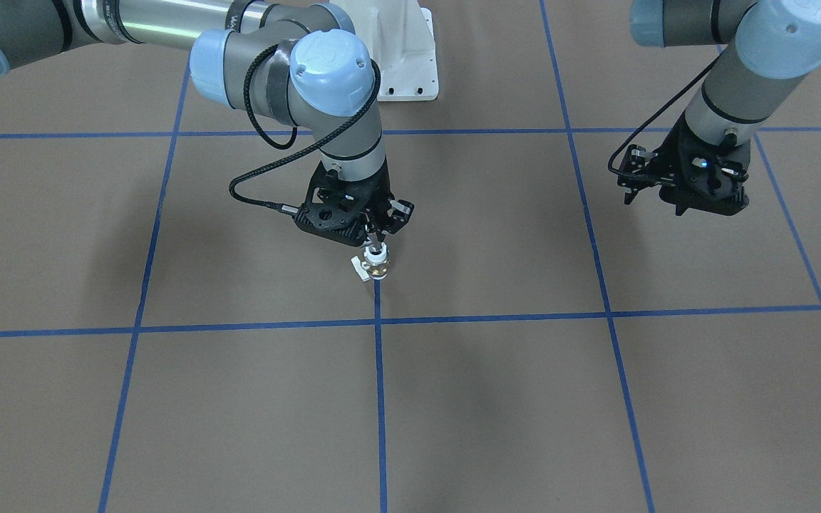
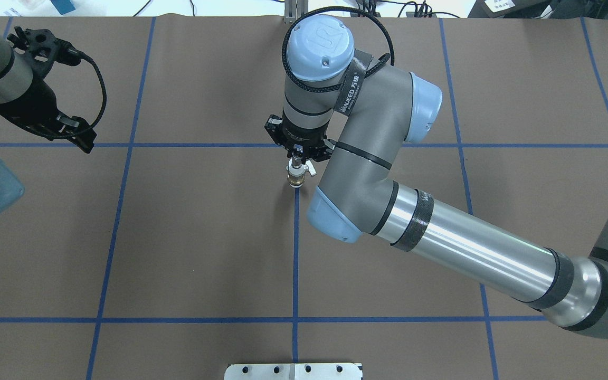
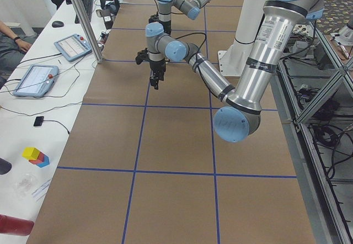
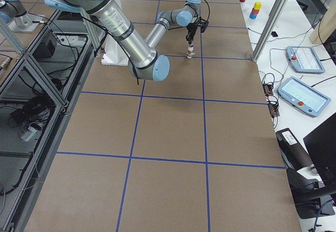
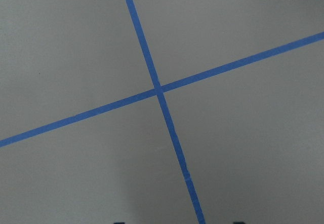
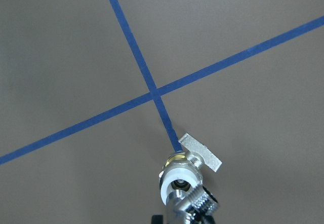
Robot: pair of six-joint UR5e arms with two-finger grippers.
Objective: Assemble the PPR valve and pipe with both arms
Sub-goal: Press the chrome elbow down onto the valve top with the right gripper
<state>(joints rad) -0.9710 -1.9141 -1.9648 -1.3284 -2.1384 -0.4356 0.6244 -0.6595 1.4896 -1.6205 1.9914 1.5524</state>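
The PPR valve (image 1: pixel 377 266), with a white collar, brass body and white side tab, is upright on a blue tape line near the table's middle. It also shows in the overhead view (image 2: pixel 296 178) and the right wrist view (image 6: pixel 176 179). The chrome pipe (image 6: pixel 196 202) sits in the valve's top opening, also seen from the front (image 1: pixel 376 249). My right gripper (image 1: pixel 377 239) points straight down and is shut on the pipe. I cannot tell whether the valve touches the table. My left gripper (image 1: pixel 675 205) hangs open and empty far to the side, also in the overhead view (image 2: pixel 83 137).
The white bolted pedestal (image 1: pixel 405 50) stands at the robot's edge of the table. Blue tape lines (image 5: pixel 159 89) divide the brown table cover into squares. A metal post (image 3: pixel 83 23) and tablets (image 3: pixel 34 79) stand on the side desk beyond the table.
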